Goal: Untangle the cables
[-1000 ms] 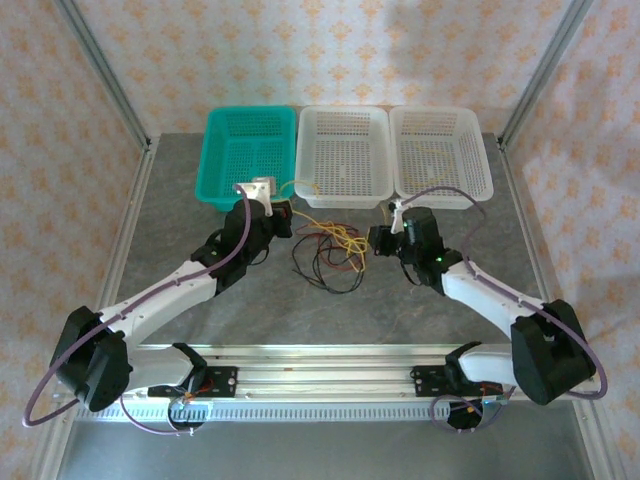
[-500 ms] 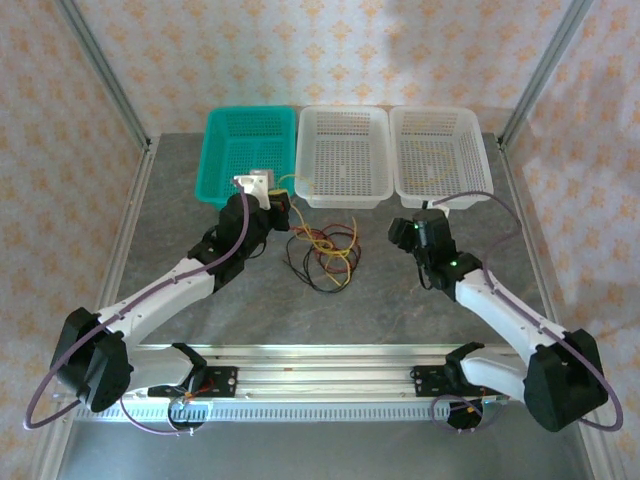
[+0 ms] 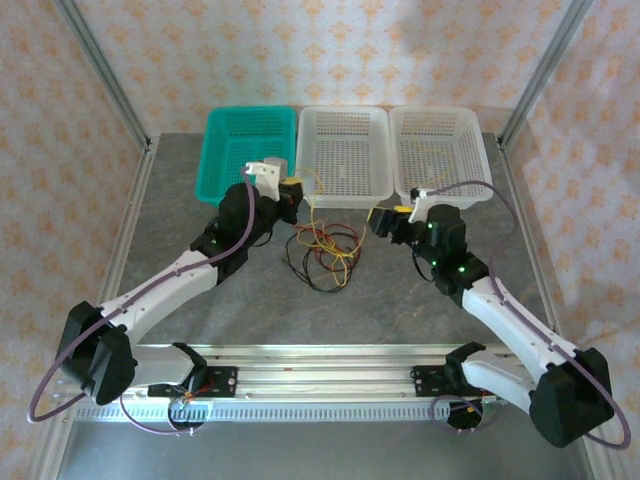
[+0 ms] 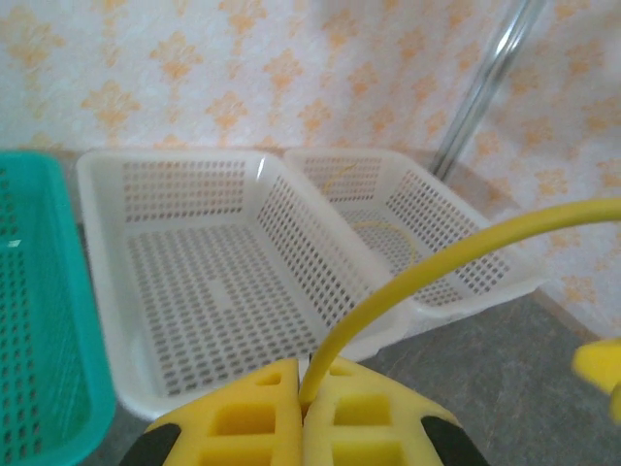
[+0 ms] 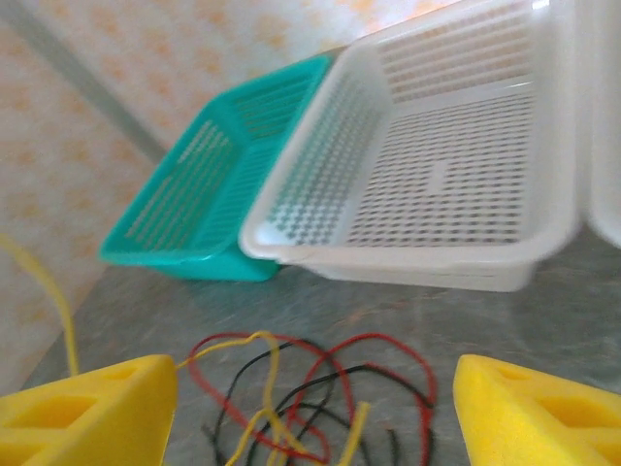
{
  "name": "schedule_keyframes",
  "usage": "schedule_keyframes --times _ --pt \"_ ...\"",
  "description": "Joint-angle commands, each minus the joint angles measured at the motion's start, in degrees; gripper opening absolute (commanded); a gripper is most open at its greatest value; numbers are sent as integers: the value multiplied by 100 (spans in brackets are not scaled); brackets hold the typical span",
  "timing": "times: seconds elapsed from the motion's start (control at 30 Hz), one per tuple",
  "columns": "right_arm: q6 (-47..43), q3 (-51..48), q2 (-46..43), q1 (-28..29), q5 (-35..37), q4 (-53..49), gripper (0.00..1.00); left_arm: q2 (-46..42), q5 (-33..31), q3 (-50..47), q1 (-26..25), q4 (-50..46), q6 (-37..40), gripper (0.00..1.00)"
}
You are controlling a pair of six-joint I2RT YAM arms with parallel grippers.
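On the grey worktop (image 3: pixel 200 300), below three baskets (image 3: pixel 343 110) at 12 o'clock, the cables (image 3: pixel 325 255) lie as a yellow, red and black heap at the centre. The left tool (image 4: pixel 303 413), at the heap's 11 o'clock, is clamped on the yellow cable (image 4: pixel 427 267); the right tool (image 3: pixel 388 214), at 2 o'clock, stands apart and empty. Drawing the yellow strand free seems to be the step in hand, and next the right tool probably needs to pin the heap.

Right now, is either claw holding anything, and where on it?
The left gripper pinches the yellow cable along its strand, no end visible. The right gripper is open, holding nothing.
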Motion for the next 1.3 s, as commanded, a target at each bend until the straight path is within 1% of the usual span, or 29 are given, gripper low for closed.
schedule_keyframes --times 0.0,0.13,0.27,0.4,0.57,0.7,0.73,0.8,0.87,0.93,0.97,1.0,1.13,1.27 --pt "-302 189 355 50 -1434 725 72 191 629 640 28 -197 446 0" --pt "-447 435 759 331 -1657 881 67 269 1120 716 31 -192 588 0" --pt "-591 821 1339 383 -2310 936 65 309 1288 659 31 -37 594 0" --pt "-682 1055 1828 435 -2769 1039 65 383 1445 663 32 110 580 0" --pt "-442 1093 2079 515 -2861 1457 64 504 1580 761 26 134 598 0" --pt "-346 1053 2070 618 -2703 1592 62 574 1597 829 29 115 597 0" --pt "-323 1045 2070 641 -2610 1594 61 588 1605 842 30 107 597 0" --pt "-177 1073 2100 668 -2280 1512 55 609 1587 851 33 100 582 0" --pt "67 1093 2106 697 -1861 1477 52 627 1460 864 36 77 541 0" --pt "176 1119 2107 791 -1450 1354 51 647 1285 894 31 17 491 0" --pt "264 1124 2096 860 -1097 1252 50 662 1146 918 34 -34 437 0" --pt "323 1098 2087 935 -940 1252 50 681 1047 959 28 -95 391 0" --pt "669 865 2013 1436 170 1486 51 728 750 1094 20 -289 195 0" --pt "927 586 1947 1900 1637 1818 47 711 591 1142 24 -393 62 0"
